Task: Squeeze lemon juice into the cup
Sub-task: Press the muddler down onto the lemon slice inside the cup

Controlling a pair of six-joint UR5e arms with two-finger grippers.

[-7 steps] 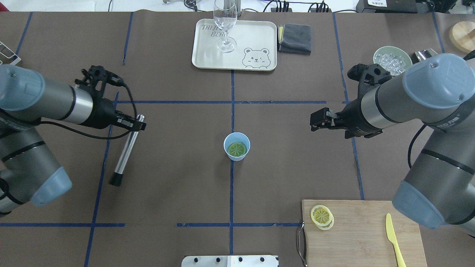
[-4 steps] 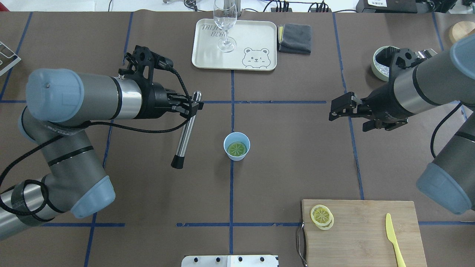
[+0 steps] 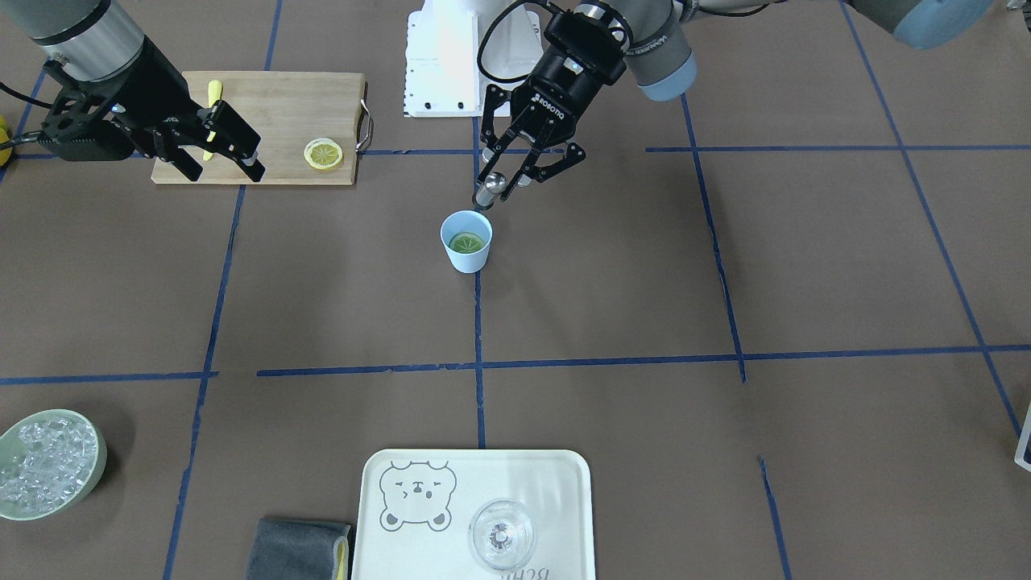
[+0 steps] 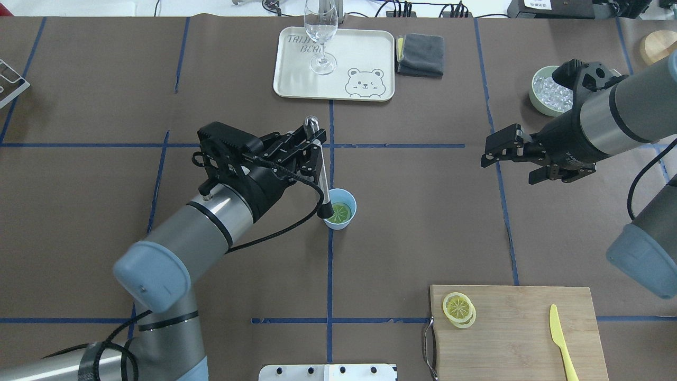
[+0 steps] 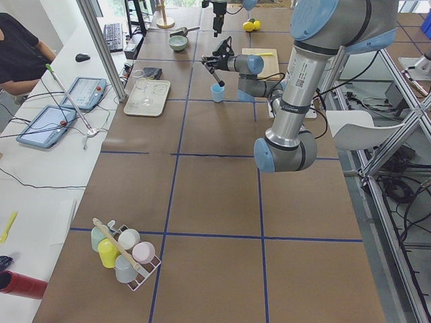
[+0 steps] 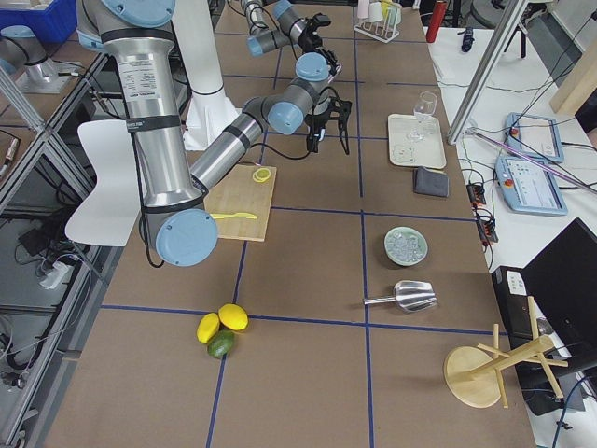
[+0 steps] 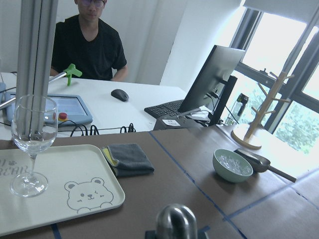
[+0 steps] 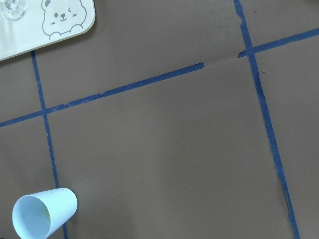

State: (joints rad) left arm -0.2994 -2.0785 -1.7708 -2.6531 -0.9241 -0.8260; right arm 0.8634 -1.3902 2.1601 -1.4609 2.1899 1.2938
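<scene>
The light-blue cup (image 4: 338, 221) stands at the table's middle with a green citrus slice (image 4: 338, 212) lying in it. It also shows in the front view (image 3: 466, 256) and the right wrist view (image 8: 42, 213). My left gripper (image 4: 312, 142) is shut on a metal rod (image 4: 319, 169), held nearly upright. The rod's black tip (image 4: 326, 211) is at the cup's rim; I cannot tell whether it is inside. The rod's rounded top fills the bottom of the left wrist view (image 7: 176, 221). My right gripper (image 4: 500, 149) is open and empty, well to the cup's right.
A wooden board (image 4: 518, 338) at the front right carries two lemon slices (image 4: 458, 308) and a yellow knife (image 4: 560, 338). At the back are a tray (image 4: 365, 53) with a stemmed glass (image 4: 321, 32), a grey cloth (image 4: 421, 54) and a bowl of ice (image 4: 550, 90).
My left arm has swung from the left side to the table's middle, turning the rod upright with its tip at the cup. My right gripper has drawn back to the right, still open.
</scene>
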